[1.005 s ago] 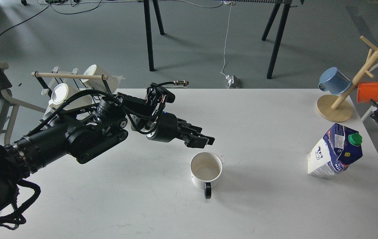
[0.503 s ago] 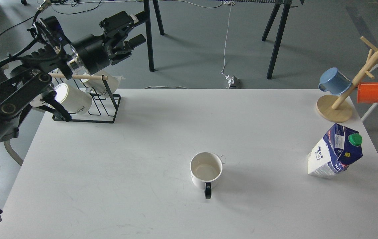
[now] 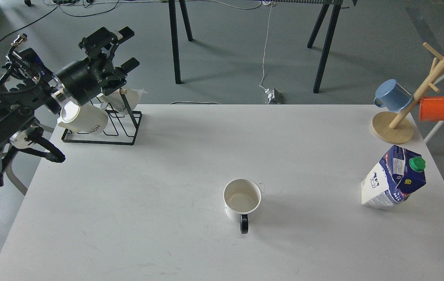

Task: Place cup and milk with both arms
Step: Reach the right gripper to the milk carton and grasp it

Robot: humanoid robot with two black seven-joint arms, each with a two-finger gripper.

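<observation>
Both things are on the bench: the cup stands mid-bench toward the near edge, handle pointing at us, and the milk carton stands near the right edge — well apart. The left gripper hangs above the far-left corner over the wire mug rack, fingers spread, holding nothing. Next, I'd judge, the right arm reaching for the milk carton. The right gripper is out of sight — its state unknowable.

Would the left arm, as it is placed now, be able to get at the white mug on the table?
Probably yes: the left gripper is raised over the wire rack, fingers apart, and only bare table lies between it and the cup.
</observation>
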